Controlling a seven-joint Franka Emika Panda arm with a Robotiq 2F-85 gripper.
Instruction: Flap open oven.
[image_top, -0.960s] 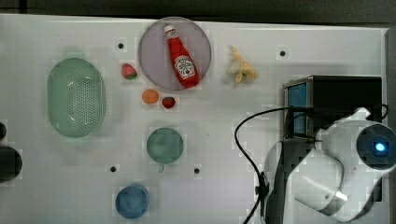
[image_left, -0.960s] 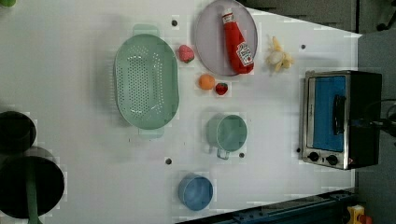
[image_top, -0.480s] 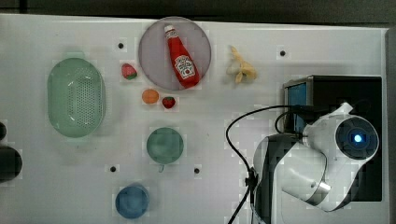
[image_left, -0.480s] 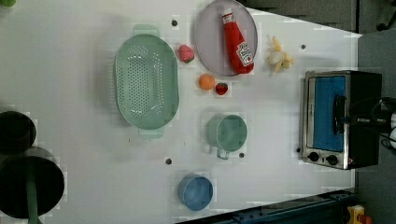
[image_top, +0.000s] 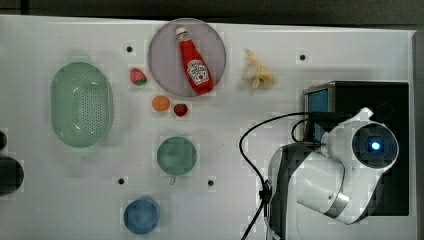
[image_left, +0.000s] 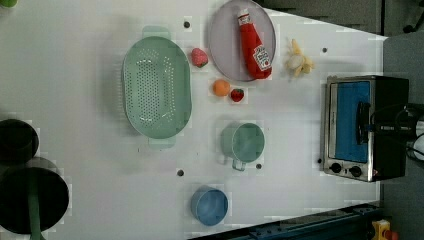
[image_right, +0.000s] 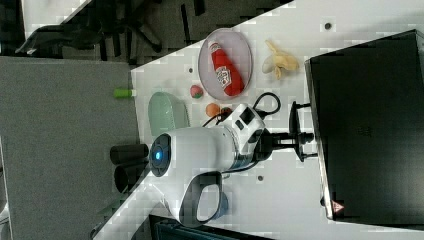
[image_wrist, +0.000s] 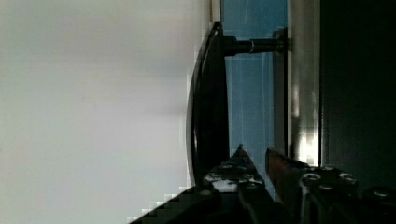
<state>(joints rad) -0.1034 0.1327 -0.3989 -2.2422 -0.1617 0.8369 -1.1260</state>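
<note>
I see one boxy black toaster oven (image_left: 365, 127) with a blue glass door, shut, directly ahead of my gripper (image_right: 302, 137). The jaws sit narrowly parted at its single black bar handle (image_wrist: 208, 100); I cannot tell if they grasp it. Two black knobs (image_left: 345, 170) sit beside the door.

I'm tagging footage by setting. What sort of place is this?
Probably a lab tabletop staged as a play kitchen: a white table with bolt holes, a small toaster oven, toy-like food such as a ketchup bottle, and office chairs beyond.
</note>
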